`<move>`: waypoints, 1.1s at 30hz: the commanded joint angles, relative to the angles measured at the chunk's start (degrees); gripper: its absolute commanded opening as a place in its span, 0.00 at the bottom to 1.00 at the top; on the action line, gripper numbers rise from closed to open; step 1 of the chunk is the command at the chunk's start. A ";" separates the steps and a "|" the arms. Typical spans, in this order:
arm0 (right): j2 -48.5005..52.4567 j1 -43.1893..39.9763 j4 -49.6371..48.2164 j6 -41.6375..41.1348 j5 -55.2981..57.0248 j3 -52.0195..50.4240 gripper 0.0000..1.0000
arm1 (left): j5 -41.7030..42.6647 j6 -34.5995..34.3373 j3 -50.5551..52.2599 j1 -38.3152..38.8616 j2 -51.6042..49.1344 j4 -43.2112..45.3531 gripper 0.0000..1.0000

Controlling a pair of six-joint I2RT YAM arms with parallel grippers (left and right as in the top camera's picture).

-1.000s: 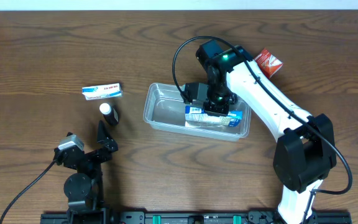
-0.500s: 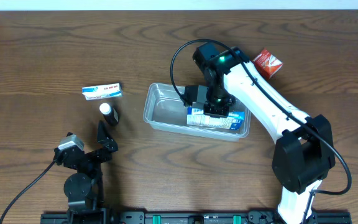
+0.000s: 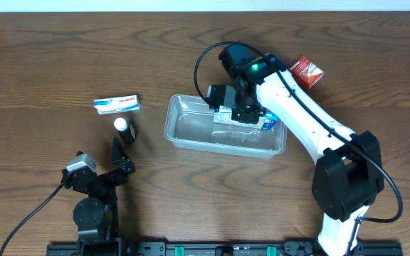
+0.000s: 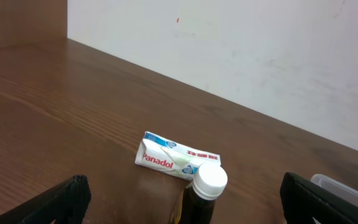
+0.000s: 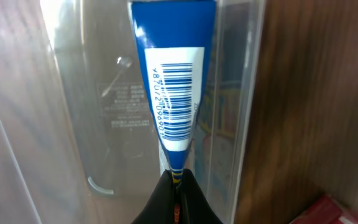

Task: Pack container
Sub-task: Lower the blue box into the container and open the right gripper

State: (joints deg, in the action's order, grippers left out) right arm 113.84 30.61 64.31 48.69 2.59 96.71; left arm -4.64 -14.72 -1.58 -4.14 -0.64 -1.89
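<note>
Two arms are recorded at a wooden table [image 3: 48,57]. The right arm is extended from its base at the near right edge, up and leftward across the table, with the wrist bent down over the container [image 3: 184,131]. The right gripper [image 5: 176,200] is closed tight, its fingertips pinched together on the thin end of a blue and white tube [image 5: 173,81] that bears a barcode. The tube is held inside the container, along the far long wall towards the right-hand end; whether its lower edge touches the floor of the tub cannot be told.

The container is set a little right of the table's centre, lying lengthwise left to right. A red packet [image 3: 307,71] is noted beyond its far right corner, apart from it and partly covered by the arm.

The left arm is folded low near the near left edge. The left gripper [image 3: 122,158] is spread fully wide and nothing is held in it. A dark bottle with a white cap [image 4: 209,180] is seen upright just ahead of the open fingers, and a Panadol box [image 4: 169,158] lies flat just beyond the bottle, well left of the container
</note>
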 commanded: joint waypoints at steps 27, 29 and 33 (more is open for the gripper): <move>-1.11 1.03 -0.81 2.05 2.62 0.79 0.28 | -0.46 0.94 1.36 -0.35 0.04 -1.88 0.98; -1.11 1.33 0.02 1.97 2.12 0.79 0.28 | -0.46 0.94 1.36 -0.35 0.04 -1.88 0.98; -1.11 1.99 1.99 1.07 1.36 0.79 0.28 | -0.46 0.94 1.36 -0.35 0.04 -1.88 0.98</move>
State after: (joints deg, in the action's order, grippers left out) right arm 113.84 31.57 65.63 51.20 4.73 96.71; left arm -4.64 -14.72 -1.58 -4.14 -0.64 -1.87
